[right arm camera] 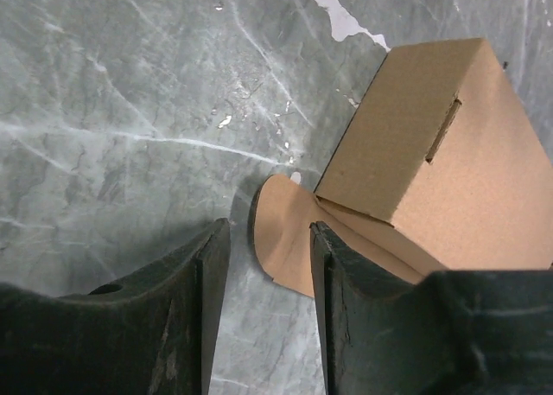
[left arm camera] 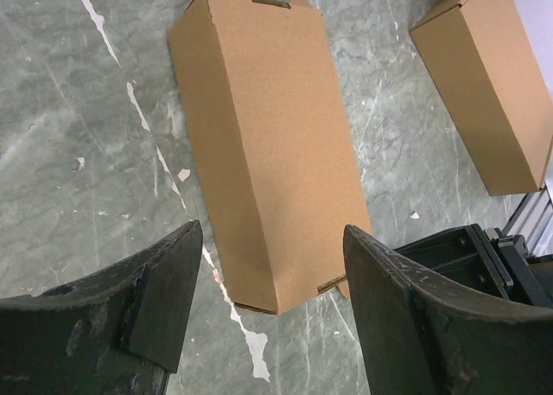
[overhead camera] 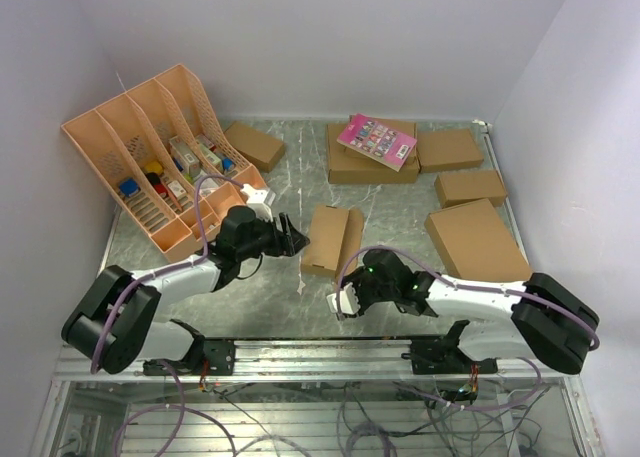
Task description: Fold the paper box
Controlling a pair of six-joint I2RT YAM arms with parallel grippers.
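The paper box lies on the marble table between the arms, a plain brown oblong with a side panel lying low along its right. My left gripper is open and empty, just left of the box. In the left wrist view the box stretches away ahead of the left gripper, its near end between the spread fingers, apart from both. My right gripper is open at the box's near end. In the right wrist view a rounded flap of the box lies flat beside the right finger.
A peach file organizer stands at the back left. A brown box bearing a pink card, several small closed brown boxes and a large flat brown box lie at the back and right. One more box lies near the organizer.
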